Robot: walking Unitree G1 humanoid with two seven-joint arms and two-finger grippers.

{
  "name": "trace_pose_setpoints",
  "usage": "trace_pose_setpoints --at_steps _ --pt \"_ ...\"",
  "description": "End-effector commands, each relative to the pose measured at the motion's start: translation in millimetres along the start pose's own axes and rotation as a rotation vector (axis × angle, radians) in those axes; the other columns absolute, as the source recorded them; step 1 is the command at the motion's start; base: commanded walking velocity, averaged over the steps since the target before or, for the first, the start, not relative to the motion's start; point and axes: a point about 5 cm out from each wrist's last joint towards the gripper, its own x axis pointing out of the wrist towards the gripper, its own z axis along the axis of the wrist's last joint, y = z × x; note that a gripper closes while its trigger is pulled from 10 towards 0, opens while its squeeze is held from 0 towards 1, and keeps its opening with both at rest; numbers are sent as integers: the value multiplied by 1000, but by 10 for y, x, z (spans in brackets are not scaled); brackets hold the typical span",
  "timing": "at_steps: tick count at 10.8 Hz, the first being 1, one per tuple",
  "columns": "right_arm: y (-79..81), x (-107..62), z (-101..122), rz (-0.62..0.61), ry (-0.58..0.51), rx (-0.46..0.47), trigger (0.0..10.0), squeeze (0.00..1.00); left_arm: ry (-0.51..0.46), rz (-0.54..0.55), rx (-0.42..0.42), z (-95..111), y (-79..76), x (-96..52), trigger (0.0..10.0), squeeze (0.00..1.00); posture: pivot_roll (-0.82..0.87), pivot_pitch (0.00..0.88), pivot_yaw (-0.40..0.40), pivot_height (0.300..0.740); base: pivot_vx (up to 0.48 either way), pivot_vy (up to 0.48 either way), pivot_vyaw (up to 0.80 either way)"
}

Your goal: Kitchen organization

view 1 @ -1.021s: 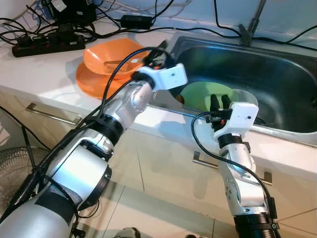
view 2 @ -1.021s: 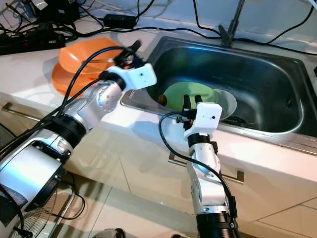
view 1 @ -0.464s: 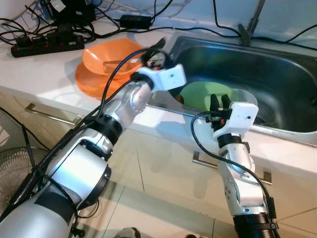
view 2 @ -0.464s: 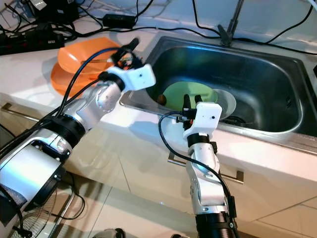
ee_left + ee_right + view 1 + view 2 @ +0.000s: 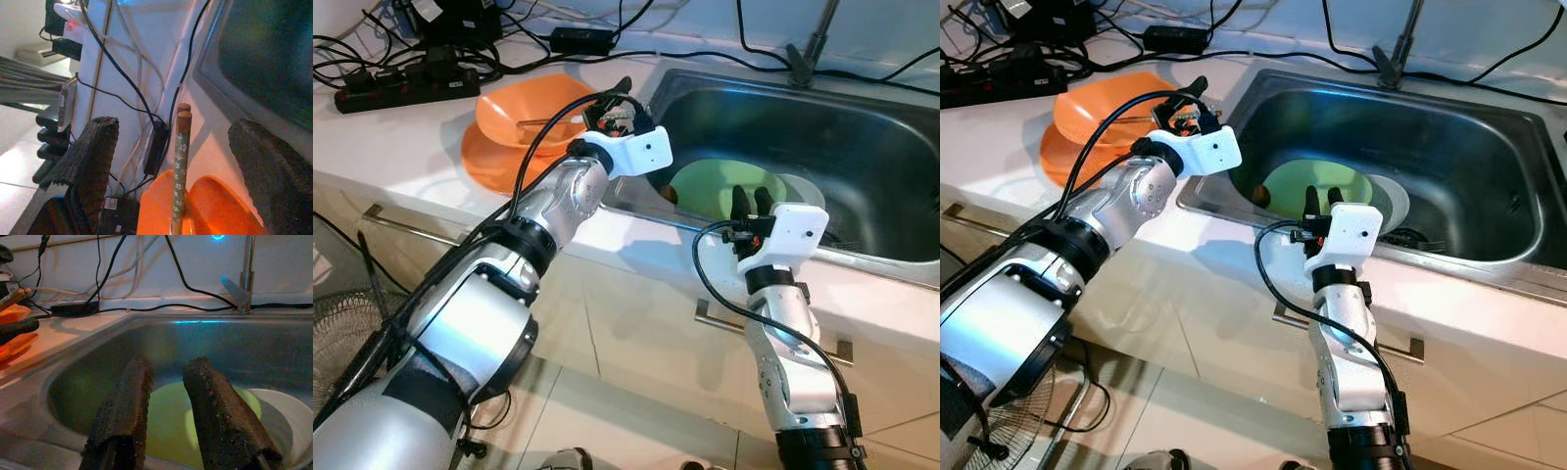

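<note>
Shifting a little toward the counter over the last second, the left gripper [image 5: 607,106] now hangs at the right edge of the stacked orange plastic bowls [image 5: 514,117], while the right gripper [image 5: 752,201] has held its place at the front lip of the stainless steel sink [image 5: 862,147].

Nearest, the right gripper's black fingers [image 5: 124,416] stand slightly parted, holding nothing, aimed over the rim at the round green plate [image 5: 720,186] and the white plate [image 5: 1393,204] lying in the basin.

Further off, the left gripper's fingers are spread wide, with a pair of patterned wooden chopsticks [image 5: 179,161] standing between them untouched, resting on the orange bowls.

Organizing looks barely started: both plates sit in the sink, and the chopsticks are ungripped.

The left wrist view makes the chopsticks plain; the eye views show them as a thin line. The eye views show the black power strip [image 5: 406,90] beyond.
</note>
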Motion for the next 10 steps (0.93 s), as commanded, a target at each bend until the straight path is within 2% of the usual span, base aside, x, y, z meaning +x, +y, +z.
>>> trace_pose_setpoints --at_steps 1,5,6,7,10 --pt "-55 -107 -187 -27 99 -13 10000 0 15 14 32 -4 46 19 10000 0 95 172 59 740 0 0 0" --pt "-77 -155 -184 -42 106 -14 10000 0 58 24 53 -75 57 11 10000 0 89 186 61 740 0 0 0" --pt "-78 -172 -182 -45 108 -13 10000 0 68 22 57 -95 49 7 4157 0 83 188 63 740 0 0 0" --pt "-83 -184 -177 -50 109 -14 10000 0 78 31 48 -110 63 7 0 0 76 191 64 740 0 0 0" --pt "-112 -232 -173 -64 115 -17 10000 0 83 39 42 -112 73 9 0 0 66 199 64 740 0 0 0"
